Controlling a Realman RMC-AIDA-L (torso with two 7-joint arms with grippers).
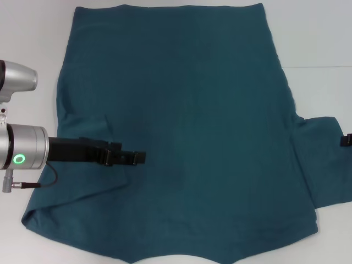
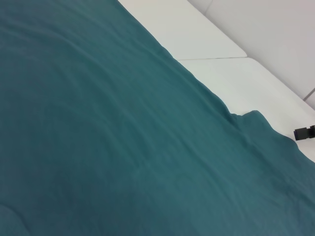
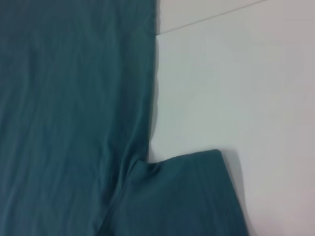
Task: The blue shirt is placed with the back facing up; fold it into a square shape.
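Left gripper point(image 1: 137, 158) jaws over blue shirt point(image 1: 198, 110)

White table point(image 1: 319, 33) — blue shirt point(image 1: 187, 126) (flat)

A lab-like setup: white table point(image 1: 38, 33) and robot arm point(image 1: 25, 146)

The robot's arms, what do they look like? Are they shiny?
Yes. The left arm is a shiny silver tube with a glowing green ring light and a thin dark cable beneath. Its left gripper is a long, flat black piece. Of the right gripper, only a small black tip shows.
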